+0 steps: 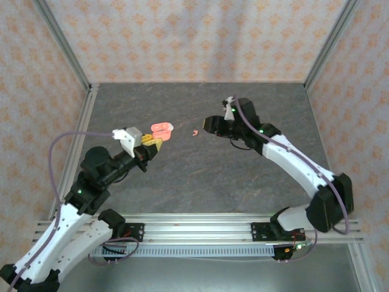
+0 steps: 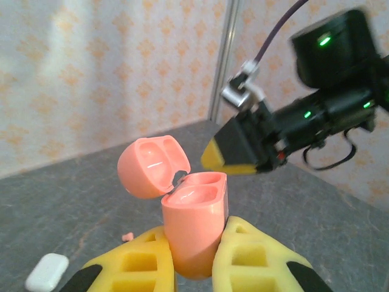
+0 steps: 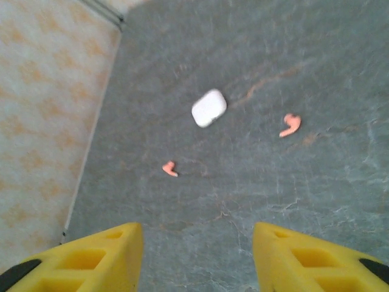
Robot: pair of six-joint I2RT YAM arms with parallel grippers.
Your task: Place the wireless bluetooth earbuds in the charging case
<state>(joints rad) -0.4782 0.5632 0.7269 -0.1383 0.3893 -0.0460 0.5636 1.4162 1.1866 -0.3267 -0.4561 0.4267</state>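
Currently, the left gripper (image 2: 194, 264) clamps the open coral-pink charging case (image 2: 193, 222), while the right gripper (image 3: 197, 246), fingers apart and empty, overlooks coral-pink earbuds (image 3: 290, 125) lying at 3 and 7 o'clock of the white case (image 3: 209, 107).

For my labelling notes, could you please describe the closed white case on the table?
Look at the dark grey marbled tabletop ahead of the right claw. Between two tiny coral-pink curved earbuds lies the smooth white rounded plastic case, shut, bigger and paler than both.
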